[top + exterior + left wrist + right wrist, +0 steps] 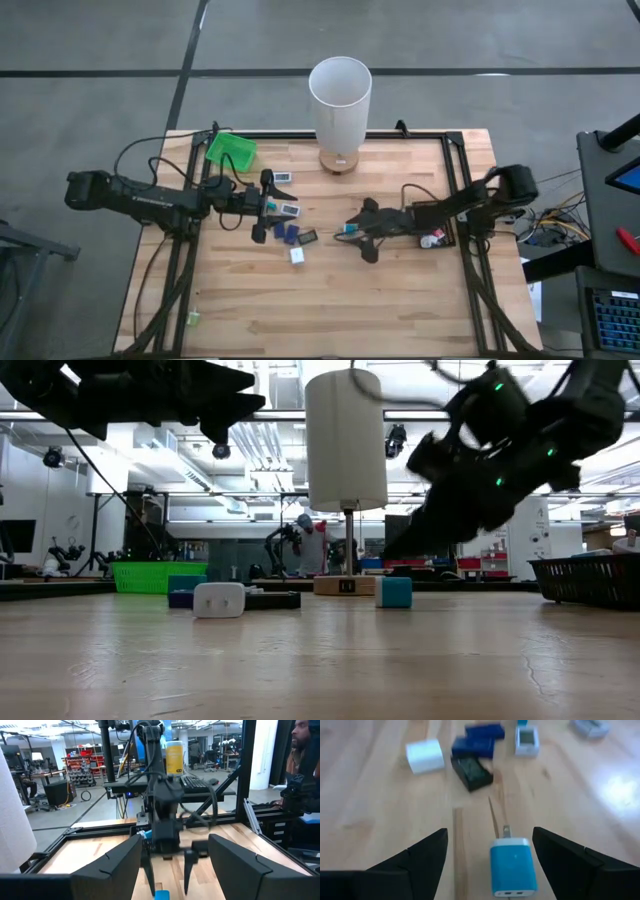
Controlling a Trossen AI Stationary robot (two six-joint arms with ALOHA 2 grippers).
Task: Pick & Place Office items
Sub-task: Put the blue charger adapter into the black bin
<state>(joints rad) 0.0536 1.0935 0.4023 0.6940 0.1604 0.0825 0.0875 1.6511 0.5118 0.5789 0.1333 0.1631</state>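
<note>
The right end effector (pixel 352 233) hovers near the middle of the wooden tabletop (pixel 400 300) with its fingers spread apart, holding nothing. A small teal-blue plug-in charger with metal prongs (pixel 514 866) lies flat on the wood between and just ahead of those fingers, touching neither.

Beyond the charger, toward the left edge, a loose cluster rests: a white rounded block (pixel 424 755), a black rectangular piece (pixel 472 771), two dark blue rectangles (pixel 473 745) and a grey-white framed piece (pixel 526 741).

The left end effector (pixel 266 206) hangs above that cluster, its fingers parted and empty. A green plastic tray (pixel 231 150) sits at the far left corner, and a tall white cylinder on a wooden base (pixel 340 100) stands at the far edge.
</note>
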